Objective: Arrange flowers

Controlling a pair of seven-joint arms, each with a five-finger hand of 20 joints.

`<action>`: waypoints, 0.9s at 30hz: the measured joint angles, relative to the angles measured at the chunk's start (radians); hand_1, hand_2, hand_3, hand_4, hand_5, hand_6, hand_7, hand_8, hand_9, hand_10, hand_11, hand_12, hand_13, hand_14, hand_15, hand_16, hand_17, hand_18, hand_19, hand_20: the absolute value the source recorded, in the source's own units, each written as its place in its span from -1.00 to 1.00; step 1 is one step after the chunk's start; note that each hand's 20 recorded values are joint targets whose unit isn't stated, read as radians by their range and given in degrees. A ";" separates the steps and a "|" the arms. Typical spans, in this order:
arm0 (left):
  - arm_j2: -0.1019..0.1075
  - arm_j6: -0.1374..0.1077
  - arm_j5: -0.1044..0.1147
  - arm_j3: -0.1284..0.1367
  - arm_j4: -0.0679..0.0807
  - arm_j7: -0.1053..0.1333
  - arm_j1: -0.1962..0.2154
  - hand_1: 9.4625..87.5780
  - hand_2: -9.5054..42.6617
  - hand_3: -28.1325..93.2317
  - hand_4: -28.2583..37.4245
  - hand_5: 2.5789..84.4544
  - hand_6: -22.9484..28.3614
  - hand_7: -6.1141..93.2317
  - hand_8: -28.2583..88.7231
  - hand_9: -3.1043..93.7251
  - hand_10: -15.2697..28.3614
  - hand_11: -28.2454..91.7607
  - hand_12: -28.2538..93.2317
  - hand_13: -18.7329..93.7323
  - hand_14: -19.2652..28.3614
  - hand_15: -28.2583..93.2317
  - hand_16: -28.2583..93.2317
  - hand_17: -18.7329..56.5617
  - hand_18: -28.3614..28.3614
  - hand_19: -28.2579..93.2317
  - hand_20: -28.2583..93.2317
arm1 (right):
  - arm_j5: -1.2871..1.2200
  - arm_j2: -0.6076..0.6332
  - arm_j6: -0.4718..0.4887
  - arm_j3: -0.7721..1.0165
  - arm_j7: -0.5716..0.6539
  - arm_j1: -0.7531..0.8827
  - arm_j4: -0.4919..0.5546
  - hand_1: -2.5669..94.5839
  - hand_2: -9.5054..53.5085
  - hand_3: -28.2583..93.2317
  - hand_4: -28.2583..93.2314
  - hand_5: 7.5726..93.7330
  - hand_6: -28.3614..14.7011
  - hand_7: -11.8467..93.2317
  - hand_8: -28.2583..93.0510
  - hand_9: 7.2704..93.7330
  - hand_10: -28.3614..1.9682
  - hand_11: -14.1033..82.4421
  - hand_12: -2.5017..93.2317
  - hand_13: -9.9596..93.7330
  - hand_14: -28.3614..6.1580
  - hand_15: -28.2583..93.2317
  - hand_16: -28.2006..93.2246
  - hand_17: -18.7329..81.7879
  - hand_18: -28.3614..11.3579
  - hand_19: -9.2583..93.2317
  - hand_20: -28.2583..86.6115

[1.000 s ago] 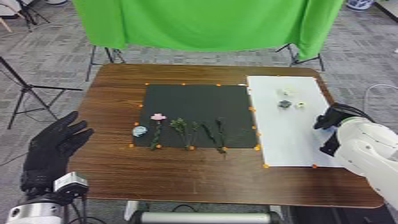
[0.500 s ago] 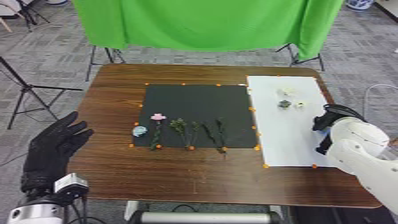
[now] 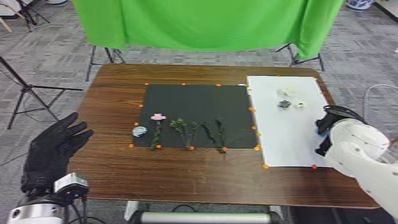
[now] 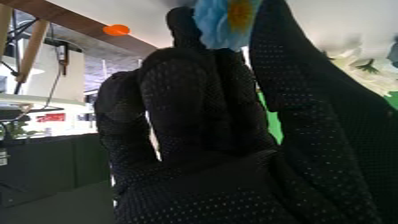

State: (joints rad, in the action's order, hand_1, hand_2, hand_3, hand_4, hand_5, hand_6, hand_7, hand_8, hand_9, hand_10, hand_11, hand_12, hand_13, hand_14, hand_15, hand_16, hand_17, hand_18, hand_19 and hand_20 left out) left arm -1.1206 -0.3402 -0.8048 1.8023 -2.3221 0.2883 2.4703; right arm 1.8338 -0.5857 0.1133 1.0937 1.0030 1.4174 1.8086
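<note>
Blue flower (image 4: pixel 216 30): grasped in right hand (image 4: pixel 204 185), right of mat (image 3: pixel 178 102)
Left hand (image 3: pixel 55 142): released
Sheet (image 3: pixel 289 142): arrangement seemingly begun
Stems (image 3: pixel 221 132): laid out on mat

Ok so, one pink flower (image 3: pixel 158 117), two creamy-white flowers (image 3: pixel 299 104), three bluish flowers (image 3: pixel 139 131), plus a few leafy green stems (image 3: pixel 179 126).

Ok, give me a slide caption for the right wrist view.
Black-gloved right hand with a yellow-centred blue flower between thumb and fingers, a pale flower beyond.

Green cloth (image 3: pixel 209 25) beyond a brown wooden table (image 3: pixel 204 177), grey carpet (image 3: pixel 58 67), black tripod (image 3: pixel 27 87), perhaps a dark cabinet (image 4: pixel 53 162)
</note>
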 measured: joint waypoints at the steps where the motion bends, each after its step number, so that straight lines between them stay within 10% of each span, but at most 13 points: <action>1: -0.001 0.000 0.000 0.001 0.000 -0.001 0.000 -0.59 -0.49 0.84 -0.70 -0.02 0.35 -0.56 -0.69 -0.11 0.62 -0.06 -0.38 -0.12 0.95 0.33 -0.70 -0.65 0.87 0.55 -0.66 | 0.003 0.000 0.000 0.000 0.000 0.002 0.001 0.00 -1.00 0.86 -1.00 0.31 0.14 -0.27 -0.69 0.53 -0.02 -0.17 -0.54 0.62 0.22 0.78 -0.33 0.11 -0.86 1.00 0.25; 9: -0.004 0.000 -0.001 0.001 0.000 -0.007 0.000 -0.59 -0.49 0.84 -0.71 -0.01 0.35 -0.56 -0.69 -0.11 0.62 -0.06 -0.38 -0.12 0.96 0.33 -0.70 -0.65 0.87 0.54 -0.66 | 0.035 0.001 -0.028 -0.066 -0.002 -0.032 -0.005 0.10 -1.00 0.78 -1.00 0.58 0.27 -0.07 -0.59 0.84 0.41 -0.21 -0.27 0.72 0.30 0.75 -0.30 0.16 -0.83 1.00 0.25; 27: -0.004 -0.003 -0.001 0.018 -0.004 -0.003 0.020 -0.59 -0.49 0.84 -0.71 -0.01 0.35 -0.56 -0.69 -0.11 0.63 -0.06 -0.38 -0.12 0.95 0.34 -0.70 -0.65 0.87 0.54 -0.65 | 0.075 -0.031 -0.133 -0.091 -0.075 -0.007 0.073 0.15 -1.00 0.79 -1.00 0.73 0.24 -0.19 -0.50 0.92 0.40 -0.15 -0.26 0.81 0.36 0.71 -0.25 0.21 -0.89 1.00 0.29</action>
State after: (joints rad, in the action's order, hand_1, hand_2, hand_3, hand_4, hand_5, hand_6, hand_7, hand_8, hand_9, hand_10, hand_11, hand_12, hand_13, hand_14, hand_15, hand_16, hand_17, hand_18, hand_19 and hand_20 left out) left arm -1.1248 -0.3433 -0.8053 1.8206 -2.3262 0.2855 2.4901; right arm 1.9084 -0.6163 -0.0200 1.0026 0.9281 1.4107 1.8816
